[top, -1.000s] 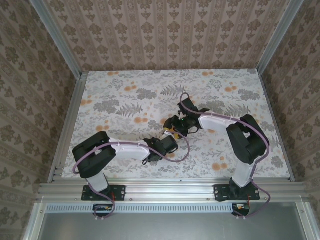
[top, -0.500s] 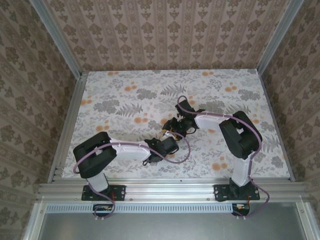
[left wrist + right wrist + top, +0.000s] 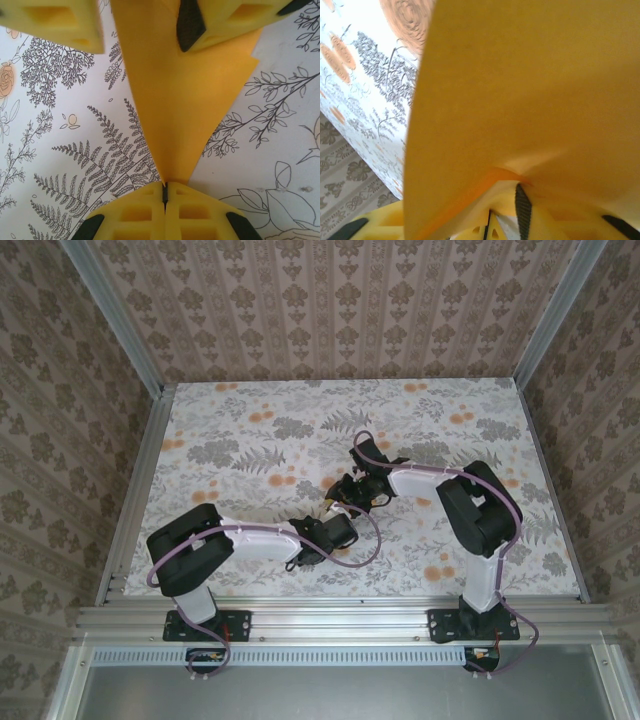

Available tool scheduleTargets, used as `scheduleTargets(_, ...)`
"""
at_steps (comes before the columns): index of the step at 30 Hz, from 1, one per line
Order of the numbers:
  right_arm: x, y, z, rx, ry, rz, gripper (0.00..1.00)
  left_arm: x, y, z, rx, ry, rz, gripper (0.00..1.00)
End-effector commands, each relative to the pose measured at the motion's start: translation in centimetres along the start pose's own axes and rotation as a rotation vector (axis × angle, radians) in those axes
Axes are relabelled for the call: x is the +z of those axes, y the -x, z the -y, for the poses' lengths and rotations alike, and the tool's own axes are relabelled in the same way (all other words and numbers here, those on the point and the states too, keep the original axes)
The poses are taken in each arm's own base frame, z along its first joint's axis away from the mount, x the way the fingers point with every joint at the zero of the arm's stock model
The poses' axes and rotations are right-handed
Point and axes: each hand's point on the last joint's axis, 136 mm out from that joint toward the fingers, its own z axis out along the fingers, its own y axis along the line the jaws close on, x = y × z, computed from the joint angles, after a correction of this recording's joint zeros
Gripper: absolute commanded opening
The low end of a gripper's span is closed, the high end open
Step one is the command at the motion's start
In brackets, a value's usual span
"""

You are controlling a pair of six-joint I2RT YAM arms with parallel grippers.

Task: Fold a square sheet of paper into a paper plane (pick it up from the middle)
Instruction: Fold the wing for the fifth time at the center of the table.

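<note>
Paper: thin bright orange square paper sheet (image 3: 175, 110), held above the white fern-print bench (image 3: 60, 125) and pulled into a taper.
Long axis: runs straight from the left jaws to the right jaws.
Right jaws: spread apart, straddling the sheet's wide end, which drapes close over them.
Left jaws: clenched on the sheet's narrow tip.
Coming move: probably the right jaws closing on the wide end lying between them, while the left arm anchors the tip.

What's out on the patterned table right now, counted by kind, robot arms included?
Robot arms: 2 (left arm, right arm)
Orange paper: 1
Total: 3
</note>
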Motion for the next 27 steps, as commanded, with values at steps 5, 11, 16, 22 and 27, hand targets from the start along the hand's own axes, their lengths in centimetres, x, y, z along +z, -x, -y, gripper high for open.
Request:
scheduleTargets(5, 0.9, -0.1, 1.5, 0.013, -0.058, -0.014, 0.27, 0.6, -1.6, 0.7, 0.050, -0.009, -0.047, 0.00)
scheduleTargets(11, 0.8, 0.2, 2.3, 0.009, -0.088, 0.006, 0.13, 0.5, -1.8, 0.6, 0.044, -0.008, -0.051, 0.00)
scheduleTargets(16, 0.4, 0.4, 2.7, -0.006, -0.108, 0.027, 0.08, 0.3, -1.7, 0.5, 0.032, -0.013, -0.050, 0.00)
scheduleTargets(22, 0.1, 0.7, 3.0, -0.023, -0.102, 0.037, 0.08, 0.1, -1.8, 0.4, 0.003, -0.029, -0.053, 0.02)
scheduleTargets(27, 0.3, 1.0, 3.3, -0.055, -0.089, 0.042, 0.04, -1.1, -1.5, 0.5, -0.089, -0.135, -0.035, 0.24)
